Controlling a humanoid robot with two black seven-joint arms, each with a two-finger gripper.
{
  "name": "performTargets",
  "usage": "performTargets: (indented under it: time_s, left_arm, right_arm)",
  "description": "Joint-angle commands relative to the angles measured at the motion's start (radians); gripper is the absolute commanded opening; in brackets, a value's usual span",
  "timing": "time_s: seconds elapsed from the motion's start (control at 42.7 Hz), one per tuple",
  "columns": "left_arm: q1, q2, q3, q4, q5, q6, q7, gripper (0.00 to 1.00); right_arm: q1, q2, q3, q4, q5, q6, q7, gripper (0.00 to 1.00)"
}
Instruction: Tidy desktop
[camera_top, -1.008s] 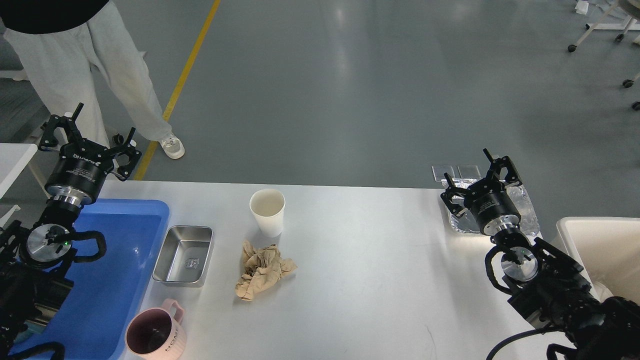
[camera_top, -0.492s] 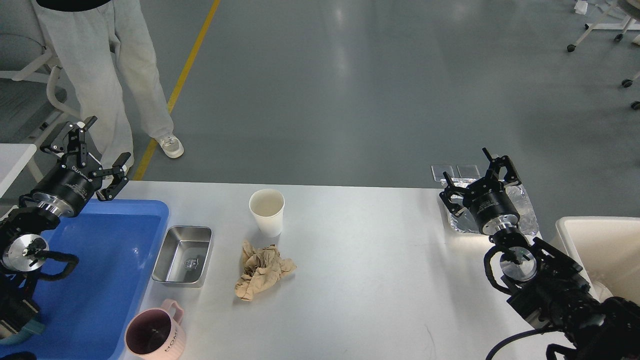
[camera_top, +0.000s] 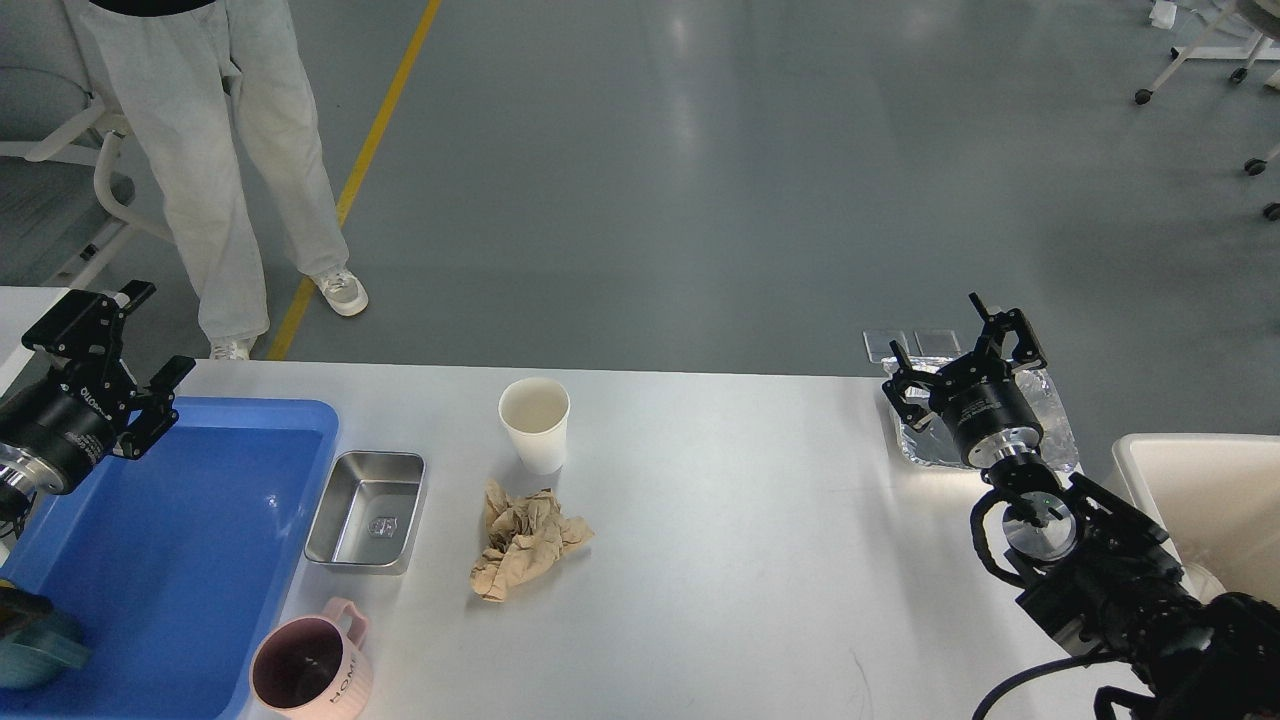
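I judge the tidying barely begun. My left claw hangs spread and empty above the far left corner of the blue tray, which holds only a teal item at its near left edge. To that claw's right, on the white-grey worktop, sit a steel pan, a paper cup, a crumpled brown paper and, nearer me, a pink mug. My right claw is also spread, holding nothing, poised over a foil tray at the worktop's far right corner; a white bin stands to its right. All of these are left to clear.
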Motion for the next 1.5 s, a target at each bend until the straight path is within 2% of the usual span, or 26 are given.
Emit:
performTargets:
  time_s: [0.0, 0.07, 0.094, 0.351, 0.726, 0.82, 0.914, 1.054, 1.195, 1.336, 1.476]
  left_arm:
    - [0.051, 0.066, 0.012, -0.090, 0.004, 0.000, 0.014, 0.95]
    - [0.073, 0.098, 0.020, -0.122, 0.013, 0.009, 0.031, 0.95]
    - [0.097, 0.148, 0.044, -0.165, 0.014, 0.017, 0.050, 0.95]
    - [0.160, 0.348, 0.107, -0.246, 0.042, 0.017, 0.071, 0.97]
    - [0.259, 0.506, 0.106, -0.294, 0.044, 0.008, 0.070, 0.97]
    - [0.271, 0.552, 0.098, -0.321, 0.045, -0.003, 0.056, 0.97]
    - [0.278, 0.594, 0.100, -0.315, 0.047, 0.003, 0.053, 0.97]
    - [0.288, 0.626, 0.097, -0.268, 0.062, 0.055, 0.053, 0.97]
    - [0.286, 0.641, 0.100, -0.223, 0.125, 0.058, 0.048, 0.97]
    - [0.279, 0.646, 0.100, -0.211, 0.180, 0.011, 0.037, 0.97]
    - [0.268, 0.618, 0.071, -0.211, 0.166, -0.169, 0.027, 0.97]
  right_arm:
    - [0.000, 0.000, 0.003, -0.001, 0.000, 0.001, 0.000, 1.00]
    - [0.000, 0.000, 0.003, -0.001, 0.000, 0.001, 0.000, 1.00]
    - [0.000, 0.002, 0.003, 0.001, 0.001, 0.001, 0.000, 1.00]
    - [0.000, 0.003, 0.003, -0.001, 0.000, 0.003, 0.000, 1.00]
    - [-0.002, 0.005, 0.003, -0.001, 0.000, 0.004, 0.000, 1.00]
    - [-0.002, 0.003, 0.003, -0.001, 0.001, 0.004, 0.001, 1.00]
    - [-0.002, 0.002, 0.003, -0.001, 0.000, 0.004, 0.000, 1.00]
    - [-0.002, 0.002, 0.003, -0.001, 0.000, 0.004, 0.000, 1.00]
    - [-0.002, 0.002, 0.003, -0.001, 0.000, 0.004, 0.000, 1.00]
    - [-0.002, 0.002, 0.003, -0.001, 0.000, 0.004, 0.001, 1.00]
    - [-0.002, 0.000, 0.003, -0.002, 0.000, 0.004, 0.000, 1.00]
